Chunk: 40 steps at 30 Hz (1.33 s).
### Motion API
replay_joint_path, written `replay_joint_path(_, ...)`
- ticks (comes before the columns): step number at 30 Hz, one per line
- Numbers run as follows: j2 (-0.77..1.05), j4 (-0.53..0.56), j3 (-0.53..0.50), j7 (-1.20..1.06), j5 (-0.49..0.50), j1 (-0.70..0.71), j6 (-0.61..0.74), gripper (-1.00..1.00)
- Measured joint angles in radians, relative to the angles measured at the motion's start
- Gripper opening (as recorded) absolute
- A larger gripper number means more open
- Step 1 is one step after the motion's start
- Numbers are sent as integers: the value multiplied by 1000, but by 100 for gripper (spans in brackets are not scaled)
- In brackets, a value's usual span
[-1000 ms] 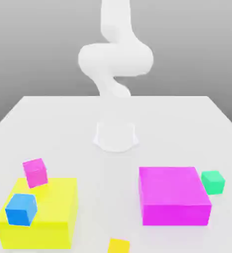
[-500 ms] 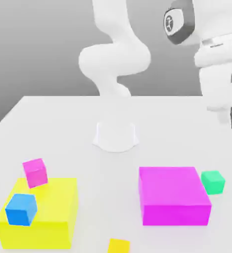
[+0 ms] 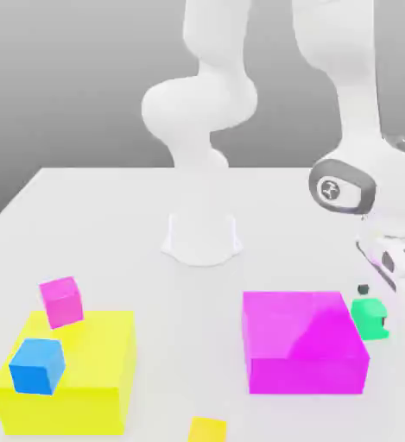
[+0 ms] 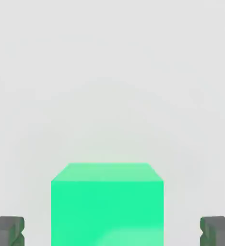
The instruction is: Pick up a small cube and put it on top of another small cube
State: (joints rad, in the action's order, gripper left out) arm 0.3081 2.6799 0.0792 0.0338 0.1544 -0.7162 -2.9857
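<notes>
The small green cube (image 3: 370, 317) rests on the white table, right beside the big magenta block (image 3: 305, 341) on the exterior view's right. My gripper (image 3: 372, 299) has come down over it. In the hand view the green cube (image 4: 107, 204) sits between the two dark fingertips (image 4: 7, 230), with a gap on each side, so the gripper (image 4: 112, 233) is open around it without touching. A small magenta cube (image 3: 60, 301) leans at the far edge of the yellow block. A small blue cube (image 3: 37, 365) stands on that block.
The big yellow block (image 3: 85, 380) fills the near corner on the exterior view's left. A small yellow cube (image 3: 207, 429) lies at the front edge. The arm's white base (image 3: 202, 237) stands at mid-table.
The hand has dropped from high on the exterior view's right down onto the green cube. The cubes and blocks have not moved.
</notes>
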Motion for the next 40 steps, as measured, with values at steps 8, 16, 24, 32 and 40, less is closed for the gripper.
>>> replay_joint_path(8,-45,9,18,-14,-17,14,38,-100)
replay_joint_path(16,-298,26,-28,-265,-104,219,259,-100)
replay_joint_path(24,-486,-5,-251,-672,-48,489,461,-100)
replay_joint_path(32,-622,-23,-530,-1018,48,727,618,-100)
replay_joint_path(40,-483,14,-623,-1137,2,743,450,100)
